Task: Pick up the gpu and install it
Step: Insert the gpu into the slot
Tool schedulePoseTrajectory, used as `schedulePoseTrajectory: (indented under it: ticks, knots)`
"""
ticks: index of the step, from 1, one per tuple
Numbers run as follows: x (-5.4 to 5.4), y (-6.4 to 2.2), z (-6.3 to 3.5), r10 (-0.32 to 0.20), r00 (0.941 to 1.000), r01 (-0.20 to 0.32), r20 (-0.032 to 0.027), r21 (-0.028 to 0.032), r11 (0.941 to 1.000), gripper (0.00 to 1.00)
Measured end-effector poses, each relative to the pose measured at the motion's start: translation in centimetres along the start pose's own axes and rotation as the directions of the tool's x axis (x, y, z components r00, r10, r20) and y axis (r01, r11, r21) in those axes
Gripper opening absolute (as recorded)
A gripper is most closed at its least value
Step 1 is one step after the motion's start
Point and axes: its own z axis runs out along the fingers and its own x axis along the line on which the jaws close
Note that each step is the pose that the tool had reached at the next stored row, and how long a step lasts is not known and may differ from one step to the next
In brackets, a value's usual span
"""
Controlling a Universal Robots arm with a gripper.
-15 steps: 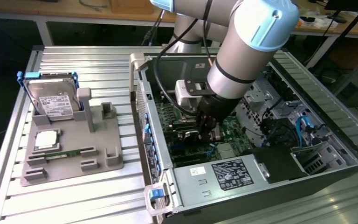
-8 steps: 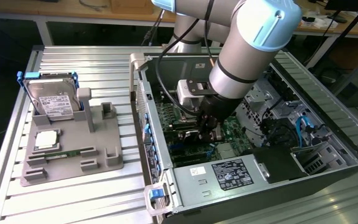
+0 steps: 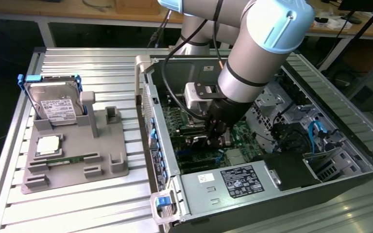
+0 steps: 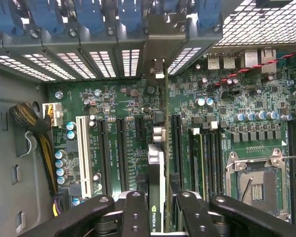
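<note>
The hand (image 4: 158, 210) is down inside the open computer case (image 3: 193, 199), its dark fingers (image 4: 134, 212) pinching the gpu (image 4: 157, 163) by one edge. The card therefore lies directly under the hand rather than off to any side. In the wrist view the gpu is seen edge-on as a thin upright strip, standing on edge over the green motherboard (image 4: 113, 98). Its long axis runs straight away from the hand toward the case's rear wall, parallel to the black expansion slots (image 4: 121, 153) and the white slot (image 4: 82, 153) beside it. The far end, with the metal bracket (image 4: 158, 66), is at the gap between the vented slot covers (image 4: 101, 61) below the blue clips (image 4: 89, 12). I cannot tell whether the lower edge is already in a slot or just above one. In the exterior view the arm (image 3: 258, 58) reaches down into the middle of the case, which lies on the desk (image 3: 95, 208). Toward that view's left, well apart from the case, a grey holder (image 3: 112, 167) carries a hard drive (image 3: 57, 104) standing upright in its cradle. A square processor chip (image 3: 47, 145) and a narrow green memory stick (image 3: 66, 159) lie flat in the holder's own recesses
</note>
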Motion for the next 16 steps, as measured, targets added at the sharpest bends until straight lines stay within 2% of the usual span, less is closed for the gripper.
schedulePoseTrajectory:
  ticks: [16]
  knots:
    - [0.0,0.09,0.01,0.003,1.0,-0.003,0.0002,0.0002,1.0,0.27]
